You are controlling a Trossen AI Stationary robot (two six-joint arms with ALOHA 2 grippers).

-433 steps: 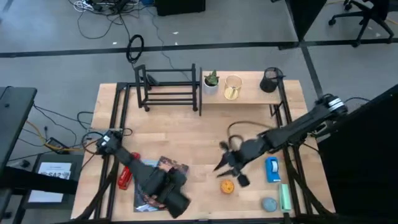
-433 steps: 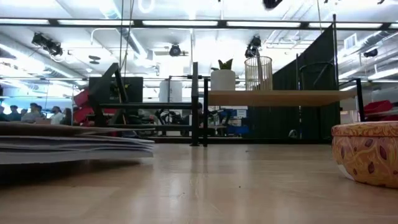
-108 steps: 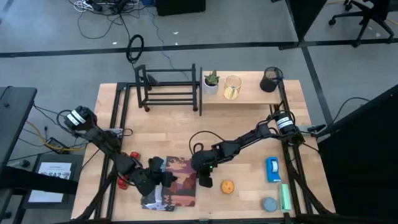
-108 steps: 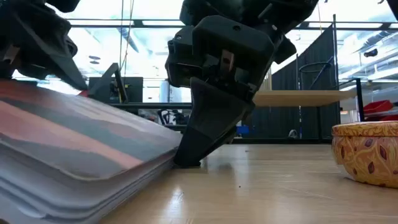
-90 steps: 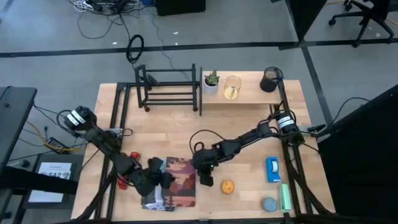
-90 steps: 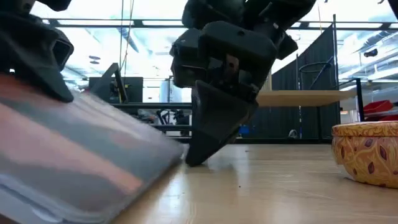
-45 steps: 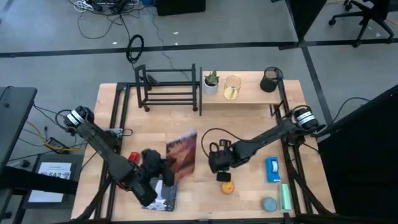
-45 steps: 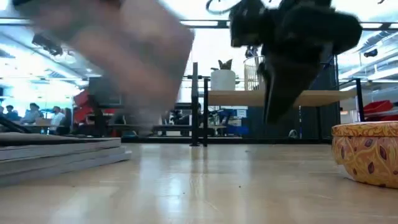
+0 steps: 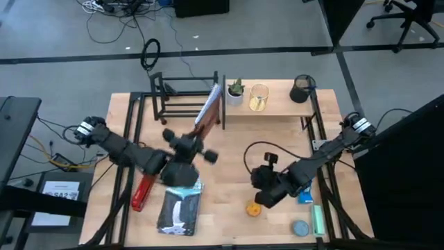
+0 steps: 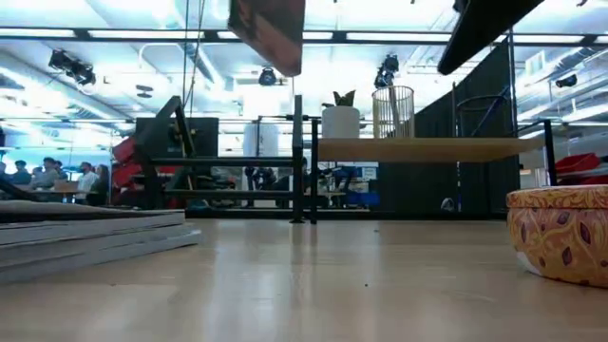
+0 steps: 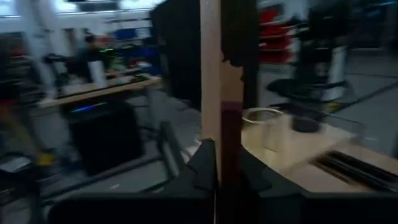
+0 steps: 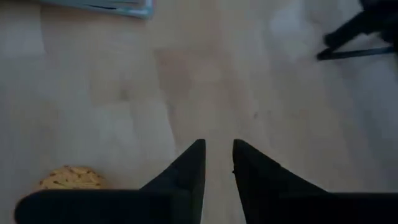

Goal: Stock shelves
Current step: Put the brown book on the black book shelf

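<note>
While my left tool stands clamped on a thin book held on edge, the black rack at the desk's far edge lies directly beyond it, the book's upper end overlapping the rack's right upright in the high view. The book's long axis runs from the tool toward the rack, slightly askew to its bars. The wooden plank shelf adjoins the rack toward the far right corner. My right tool, fingers nearly together and holding nothing, hovers nearer the front right. I judge the left arm nearer. The book's height over the bars is unclear.
</note>
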